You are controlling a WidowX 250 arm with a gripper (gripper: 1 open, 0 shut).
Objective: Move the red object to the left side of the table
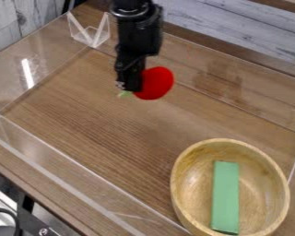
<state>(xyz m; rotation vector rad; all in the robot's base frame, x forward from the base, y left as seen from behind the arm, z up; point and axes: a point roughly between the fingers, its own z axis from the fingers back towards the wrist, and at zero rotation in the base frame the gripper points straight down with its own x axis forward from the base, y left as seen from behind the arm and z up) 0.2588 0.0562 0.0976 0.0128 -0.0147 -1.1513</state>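
The red object (pixel 154 82) is a small bright red toy fruit with a green stub at its left end. It hangs just above the brown wood-grain table (pixel 100 129), near the back and a little left of the middle. My black gripper (pixel 133 79) comes down from above and is shut on the red object, covering its left part.
A round light wooden bowl (pixel 187 180) sits at the front right with a flat green block (pixel 225 195) inside. Low clear acrylic walls (pixel 45 152) border the tabletop. A clear bracket (pixel 88 32) stands at the back left.
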